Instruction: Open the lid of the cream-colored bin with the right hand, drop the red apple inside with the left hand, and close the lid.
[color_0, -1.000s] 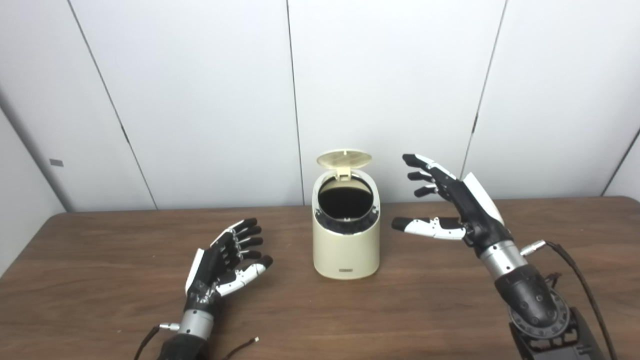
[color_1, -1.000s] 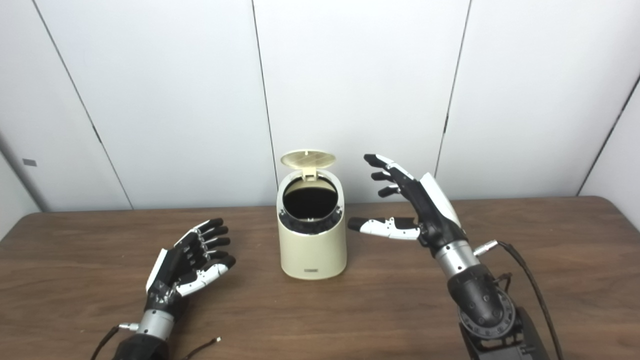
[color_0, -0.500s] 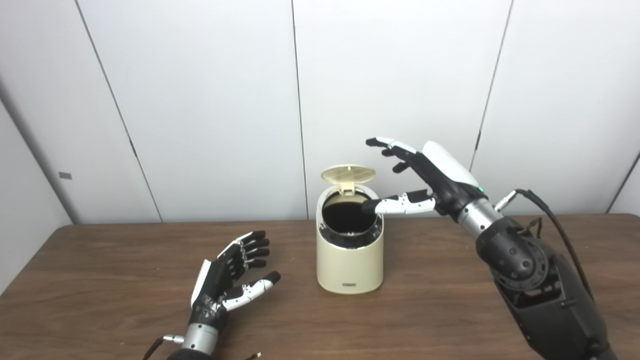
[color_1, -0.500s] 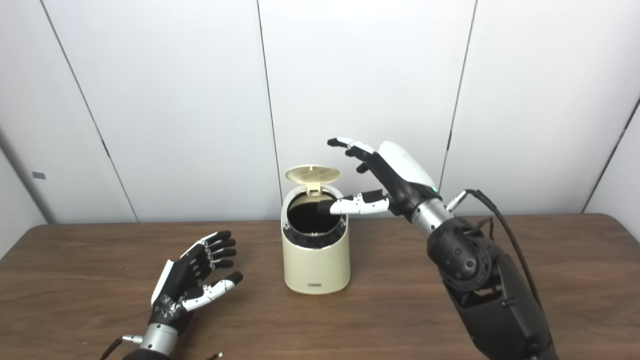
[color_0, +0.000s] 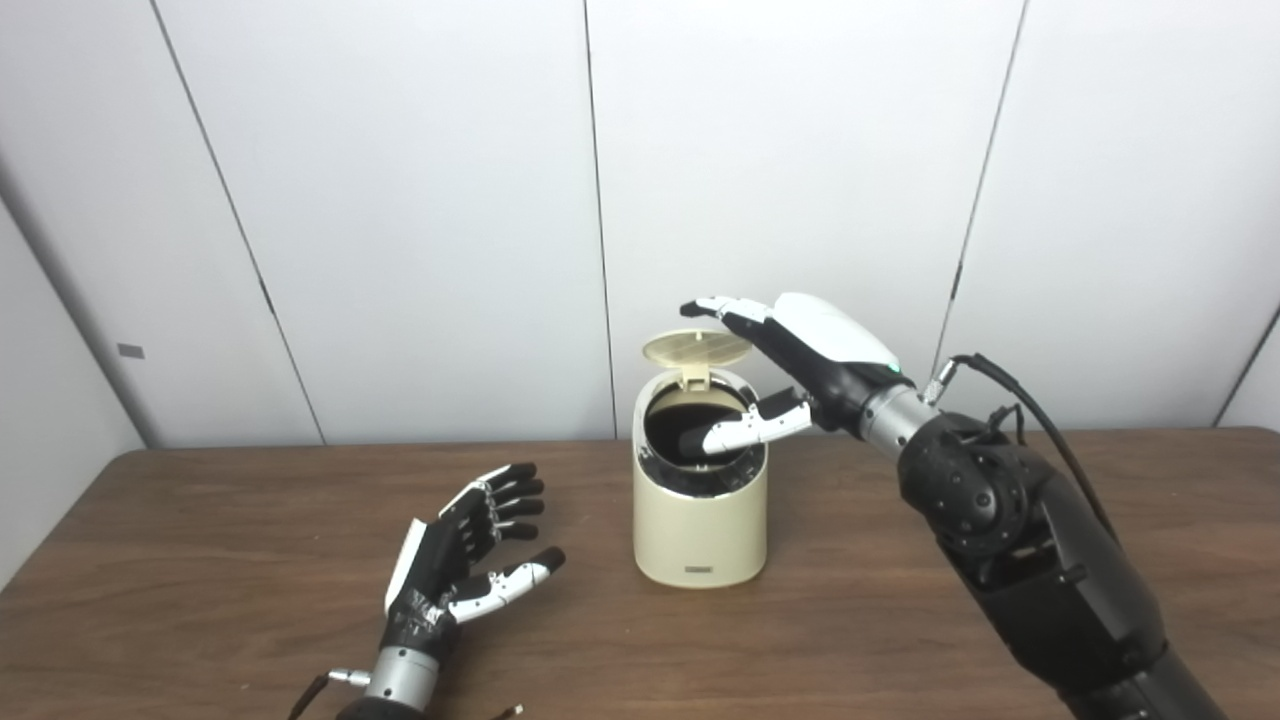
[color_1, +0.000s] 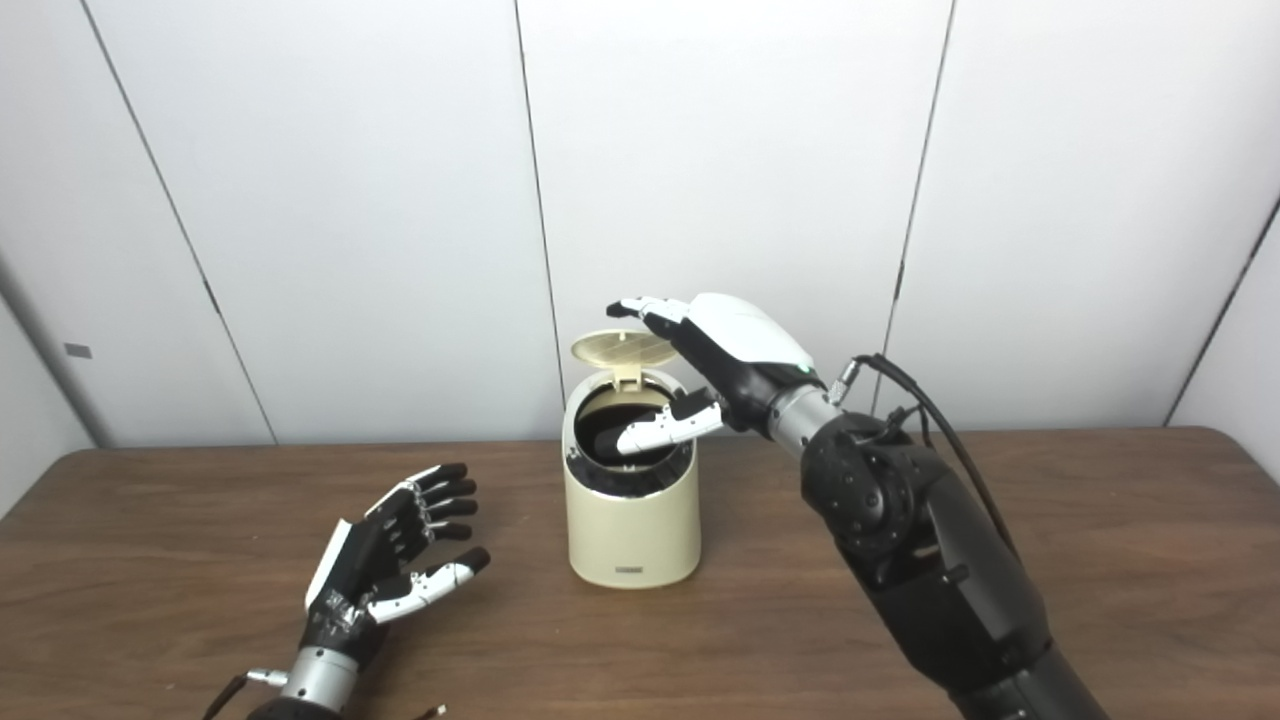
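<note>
While the cream bin (color_0: 700, 510) stands upright mid-tabletop w/ its long axis vertical, its round lid (color_0: 697, 347) is swung up on the far-side hinge, tilted back, underside facing near and up; the dark mouth slants toward the near side. No apple visible anywhere; can't see into the bin's bottom.

Right hand (color_0: 810, 365) reaches in from the right, arm rising from the bottom-right corner, wrist bent so the palm faces down over the bin. Fingers (color_0: 715, 307) are spread and extended leftward, just above the lid's far-right edge; can't tell if touching. Thumb (color_0: 735, 432) angles down-left across the open mouth. Hand is open, holding nothing.

Left hand (color_0: 470, 545) sits low over the tabletop (color_0: 900, 620), near-left of the bin and well apart from it, palm turned toward the right, fingers loosely curled but separated, thumb pointing right. Also empty.

Brown wood tabletop, white panelled wall (color_0: 400, 200) behind.
</note>
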